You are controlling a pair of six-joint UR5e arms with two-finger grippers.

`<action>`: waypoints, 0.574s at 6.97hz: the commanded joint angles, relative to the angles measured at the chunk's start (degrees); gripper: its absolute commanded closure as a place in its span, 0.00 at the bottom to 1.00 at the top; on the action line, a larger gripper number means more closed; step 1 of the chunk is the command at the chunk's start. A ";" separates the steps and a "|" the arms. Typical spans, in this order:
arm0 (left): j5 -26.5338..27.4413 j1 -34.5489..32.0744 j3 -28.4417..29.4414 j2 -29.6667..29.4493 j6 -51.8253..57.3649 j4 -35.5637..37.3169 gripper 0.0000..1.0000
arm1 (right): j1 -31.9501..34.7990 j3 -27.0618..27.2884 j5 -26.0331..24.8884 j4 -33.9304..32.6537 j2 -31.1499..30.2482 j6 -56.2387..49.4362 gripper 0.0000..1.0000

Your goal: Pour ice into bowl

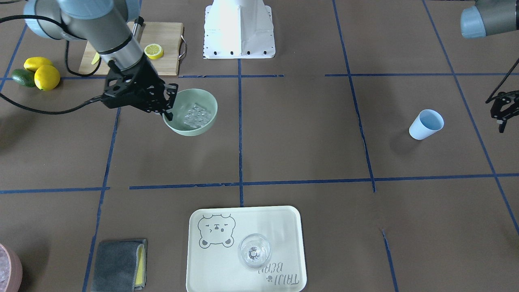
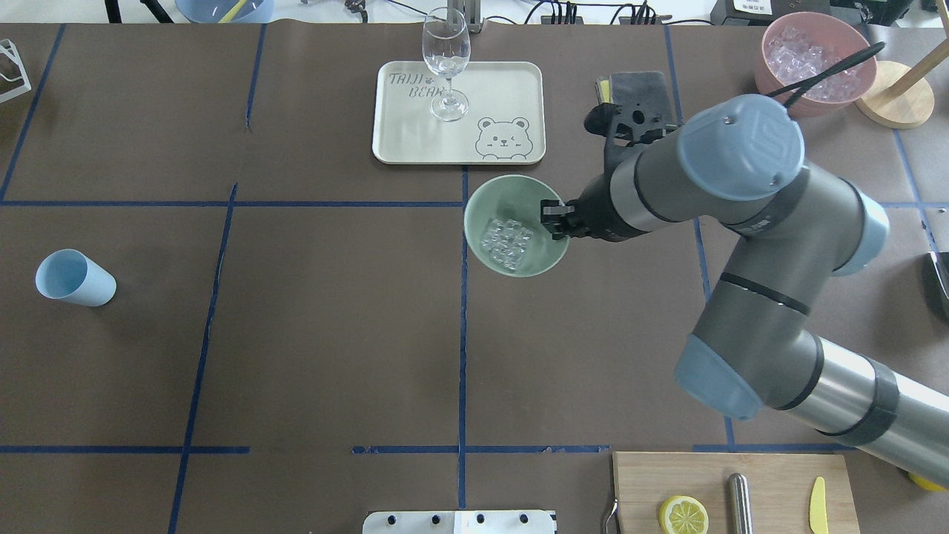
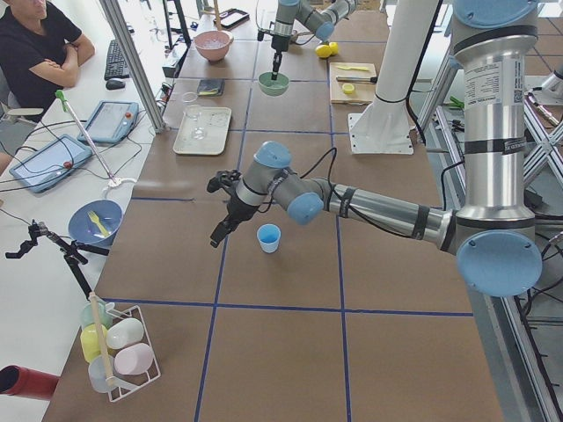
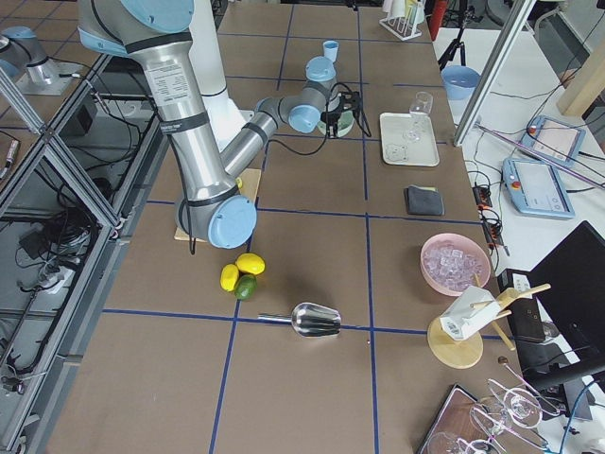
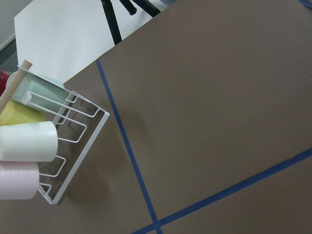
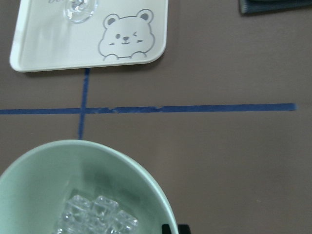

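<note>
The pale mint-green bowl [image 1: 190, 111] stands left of centre in the front-facing view and looks slightly tilted. It also shows in the overhead view [image 2: 515, 200] and the right wrist view [image 6: 39, 170]. A cluster of clear ice cubes [image 1: 197, 115] lies inside it, as the overhead [image 2: 507, 243] and right wrist [image 6: 95, 217] views show. My right gripper [image 1: 168, 109] is shut on the bowl's rim on its right side [image 2: 554, 220]. My left gripper [image 1: 505, 121] hangs open and empty beside the upright, empty light blue cup [image 1: 425, 124].
A cream tray [image 1: 284, 227] holds a clear glass [image 1: 254, 251]. A pink bowl of whitish ice [image 2: 815, 63], a grey cloth [image 1: 119, 263], a cutting board [image 1: 166, 34] with a lemon half [image 1: 154, 51], whole lemons [image 1: 46, 77] and a metal scoop [image 4: 312, 320] lie around.
</note>
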 commanded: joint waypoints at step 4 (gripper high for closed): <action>-9.33 -3.02 0.62 -1.20 1.10 5.33 0.00 | 13.48 -15.06 12.25 29.98 -23.64 -15.27 1.00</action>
